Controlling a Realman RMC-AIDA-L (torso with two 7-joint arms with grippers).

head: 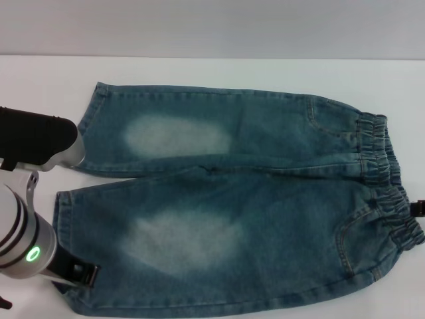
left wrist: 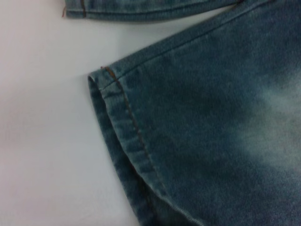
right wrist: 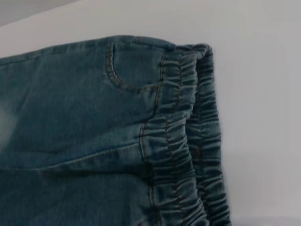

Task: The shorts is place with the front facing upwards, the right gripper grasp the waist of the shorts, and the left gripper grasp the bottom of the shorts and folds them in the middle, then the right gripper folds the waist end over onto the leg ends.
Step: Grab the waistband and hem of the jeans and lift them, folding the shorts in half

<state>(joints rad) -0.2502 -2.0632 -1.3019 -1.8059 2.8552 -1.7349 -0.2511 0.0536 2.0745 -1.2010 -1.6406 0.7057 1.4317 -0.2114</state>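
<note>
The blue-green denim shorts lie flat and front up on the white table, both legs showing pale faded patches. The gathered waist points right and the bottom of the shorts points left. My left gripper sits low over the near leg's hem, by its front corner. The left wrist view shows that stitched hem close up, with no fingers in the picture. Only a black bit of my right gripper shows at the right edge, beside the waistband.
The left arm's silver tube with a green light and a black segment cover the table's left side. White table shows beyond the far leg and right of the waist.
</note>
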